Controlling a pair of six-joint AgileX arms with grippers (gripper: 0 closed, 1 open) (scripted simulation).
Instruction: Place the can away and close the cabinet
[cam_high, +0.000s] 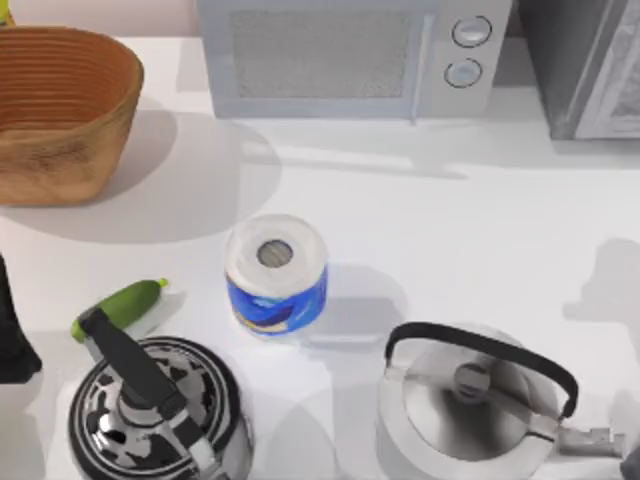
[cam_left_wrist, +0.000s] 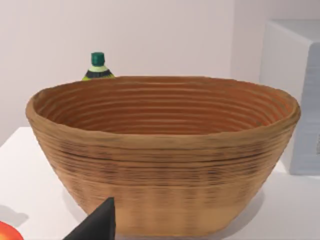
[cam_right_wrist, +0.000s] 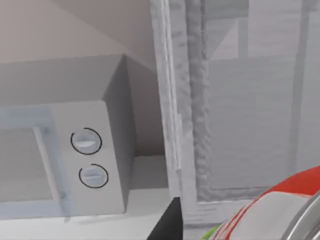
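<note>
At the near right edge of the table, the right gripper (cam_right_wrist: 180, 225) looks toward the far right corner, and the can (cam_right_wrist: 280, 210) lies pressed up against it – red side, pale band and silver rim crowd the corner of its wrist view. The can rests on nothing there, so I judge the gripper to be clamped on it and carrying it, though the contact itself is hidden. Beyond the can stands the cabinet (cam_right_wrist: 195, 100), its pale frame and grey panel upright just right of the microwave (cam_right_wrist: 85, 155); from above, the cabinet (cam_high: 580, 70) fills the far right corner, with a slanted panel that may be its door swung out – I cannot tell for sure. The step in hand looks like the carry toward the cabinet: nothing is stowed yet and the closing is not yet done. The next move calls for a steady reach far and right, keeping the can level and clear of the frame's edge and the microwave's side, then setting it down well inside before letting go, so the door can shut without catching it. Between arm and cabinet the table is bare, while the silver kettle (cam_high: 470, 400) sits just left of the arm. Farther left, the left gripper (cam_left_wrist: 97, 225) is parked at the near left, facing the basket (cam_left_wrist: 165, 165); whether it is open I cannot tell.
</note>
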